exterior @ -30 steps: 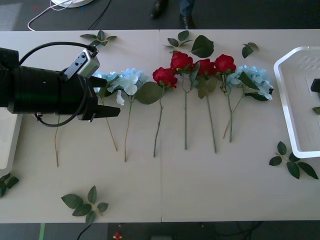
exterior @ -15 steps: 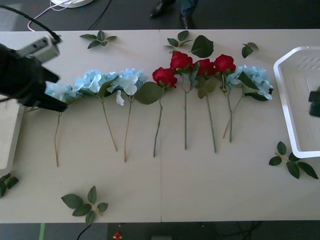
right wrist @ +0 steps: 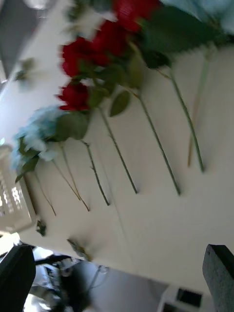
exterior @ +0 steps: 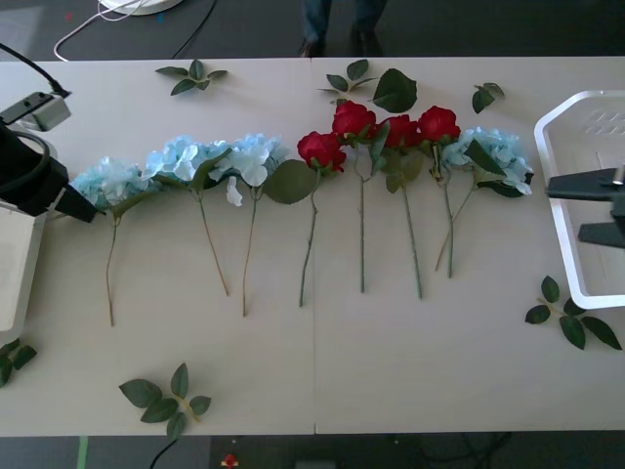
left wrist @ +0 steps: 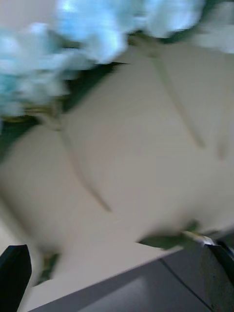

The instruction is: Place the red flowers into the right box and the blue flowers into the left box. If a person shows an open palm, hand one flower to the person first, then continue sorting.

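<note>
Left end effector [exterior: 78, 207]: I had pulled it back from over the blue flowers to the table's left edge. It hung just beside the leftmost blue bloom. In the left wrist view its two fingers sat at the far corners, spread wide. It held nothing.

Right end effector [exterior: 586, 210]: It had come into the front view over the right box, pointing at the flowers. A moment ago I saw just a dark bit there. Its two fingers [right wrist: 222, 273] stood well apart. It held nothing too.

What changed: The left arm no longer covered the blue row, so I could see all the flowers again.

What that means: No flower had been picked yet, I think. Both arms looked ready for a first grab.

Blue flowers [exterior: 181, 161]: Three lay side by side on the left half of the table. One more lay at the far right [exterior: 493, 156], near the right box.

Red flowers [exterior: 354, 119]: Four roses lay in the middle, blooms close together, stems pointing toward me.

Right box [exterior: 566, 210]: It sat at the table's right edge. I saw no flowers in it.

Left box [exterior: 15, 278]: A white corner showed at the left edge, below the left arm.

Table [exterior: 391, 371]: Loose leaf sprigs [exterior: 164, 396] lay around the flowers.

Open palm: I saw no hand held out.
</note>
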You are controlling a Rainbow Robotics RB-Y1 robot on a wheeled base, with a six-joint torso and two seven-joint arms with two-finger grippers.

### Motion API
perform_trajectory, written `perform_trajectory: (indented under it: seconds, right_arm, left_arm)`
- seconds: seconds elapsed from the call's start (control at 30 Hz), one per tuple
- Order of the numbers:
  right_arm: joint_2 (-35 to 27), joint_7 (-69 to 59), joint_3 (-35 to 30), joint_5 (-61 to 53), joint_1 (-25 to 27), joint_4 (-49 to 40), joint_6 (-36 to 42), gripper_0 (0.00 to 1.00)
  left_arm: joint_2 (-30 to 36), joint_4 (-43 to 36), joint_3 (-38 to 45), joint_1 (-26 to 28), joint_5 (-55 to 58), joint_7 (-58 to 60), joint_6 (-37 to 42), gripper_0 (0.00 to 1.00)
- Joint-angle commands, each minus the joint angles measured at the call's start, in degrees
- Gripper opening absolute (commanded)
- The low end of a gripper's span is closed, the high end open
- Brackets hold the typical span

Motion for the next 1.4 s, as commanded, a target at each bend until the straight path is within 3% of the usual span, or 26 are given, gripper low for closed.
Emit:
perform_trajectory:
  seconds: [0.03,0.23,0.67,0.93,1.17,1.4]
  right_arm:
    - [-0.56,-15.13,3.69,6.26,-8.38,0.81,5.22,1.0]
    - [1.37,-28.13,10.64,17.42,-17.79,4.76,12.6,1.0]
    - [5.59,-31.74,28.39,34.3,-33.08,20.23,11.46,1.0]
    - [10.69,-31.56,38.15,42.73,-41.08,29.46,7.68,1.0]
    - [17.55,-30.42,39.29,49.76,-44.59,37.1,7.33,1.0]
    - [22.73,-29.01,40.17,54.6,-47.14,42.29,7.07,1.0]
  left_arm:
    - [-0.13,-2.43,1.85,2.15,-6.1,6.2,-0.23,1.0]
    - [-0.13,-2.43,1.85,7.51,-10.85,10.86,-2.78,1.0]
    - [-0.04,-2.34,1.5,21.48,-14.71,13.32,-22.29,1.0]
    - [2.42,1.61,-9.31,20.69,-17.35,15.07,-41.45,1.0]
    - [3.39,6.8,-18.98,16.91,-18.14,15.78,-53.05,1.0]
    - [4.09,9.17,-26.37,12.69,-18.23,16.74,-58.94,1.0]
